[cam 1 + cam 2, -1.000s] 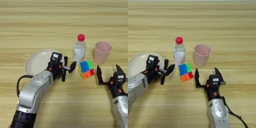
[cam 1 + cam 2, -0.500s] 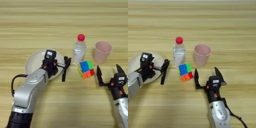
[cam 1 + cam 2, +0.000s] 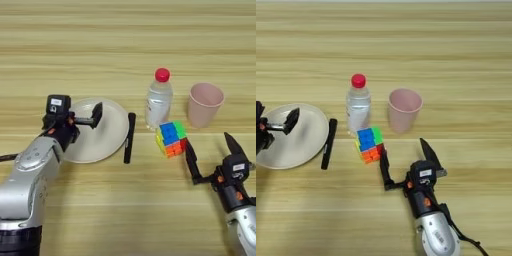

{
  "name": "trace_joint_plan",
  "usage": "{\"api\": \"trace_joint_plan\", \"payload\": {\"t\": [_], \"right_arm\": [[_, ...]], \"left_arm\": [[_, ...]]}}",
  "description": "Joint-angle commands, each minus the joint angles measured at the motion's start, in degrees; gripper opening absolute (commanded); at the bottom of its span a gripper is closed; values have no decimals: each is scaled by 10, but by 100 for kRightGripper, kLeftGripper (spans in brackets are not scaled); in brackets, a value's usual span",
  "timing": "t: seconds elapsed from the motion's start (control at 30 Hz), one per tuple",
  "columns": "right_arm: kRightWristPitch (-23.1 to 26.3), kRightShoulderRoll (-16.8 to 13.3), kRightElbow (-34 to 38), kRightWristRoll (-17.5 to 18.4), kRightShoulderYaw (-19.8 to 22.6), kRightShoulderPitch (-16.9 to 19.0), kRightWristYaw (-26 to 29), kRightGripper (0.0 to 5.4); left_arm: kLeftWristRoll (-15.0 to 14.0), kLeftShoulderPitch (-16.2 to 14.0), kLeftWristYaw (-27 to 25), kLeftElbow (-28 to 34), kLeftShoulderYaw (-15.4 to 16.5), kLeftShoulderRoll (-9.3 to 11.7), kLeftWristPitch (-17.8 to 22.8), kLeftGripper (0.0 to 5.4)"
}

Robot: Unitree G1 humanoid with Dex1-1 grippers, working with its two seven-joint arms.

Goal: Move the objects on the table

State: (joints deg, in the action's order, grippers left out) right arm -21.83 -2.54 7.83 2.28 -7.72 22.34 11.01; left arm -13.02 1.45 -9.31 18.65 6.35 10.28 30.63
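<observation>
my left gripper (image 3: 85, 120) hangs released over the cream round plate (image 3: 107, 142), holding nothing. slim black pen (image 3: 129, 137) lies on the wooden worktop (image 3: 125, 50) just beside the plate's right rim. my right gripper (image 3: 403, 162) sits spread open, one finger touching the multicoloured puzzle cube (image 3: 369, 144). clear plastic bottle with red cap (image 3: 358, 104) and pink cup (image 3: 403, 110) stand behind the cube.

Silver arms, black end effectors

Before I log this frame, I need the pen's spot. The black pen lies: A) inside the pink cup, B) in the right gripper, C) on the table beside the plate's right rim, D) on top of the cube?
C: the black pen lies flat on the table, just right of the plate.
</observation>
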Motion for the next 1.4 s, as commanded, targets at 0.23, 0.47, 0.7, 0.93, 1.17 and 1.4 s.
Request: {"api": "trace_joint_plan", "payload": {"t": [0.23,0.47,0.7,0.93,1.17,1.4], "right_arm": [[-2,2,-23,-37,-51,-13,9,540],[-1,0,-61,-51,-71,-35,10,540],[-1,5,-116,-55,-61,-83,-4,540],[-10,13,-179,-54,-47,-135,-16,540],[-23,17,-205,-56,-47,-151,-22,540],[-24,22,-212,-48,-47,-154,-18,521]], "left_arm": [[35,31,17,-116,23,-7,-176,539],[43,48,25,-182,32,-8,-235,539],[44,52,26,-195,31,-6,-249,539],[44,56,25,-203,31,-5,-255,539],[45,55,25,-202,29,-5,-256,539],[46,54,26,-205,28,-6,-257,540]]}}
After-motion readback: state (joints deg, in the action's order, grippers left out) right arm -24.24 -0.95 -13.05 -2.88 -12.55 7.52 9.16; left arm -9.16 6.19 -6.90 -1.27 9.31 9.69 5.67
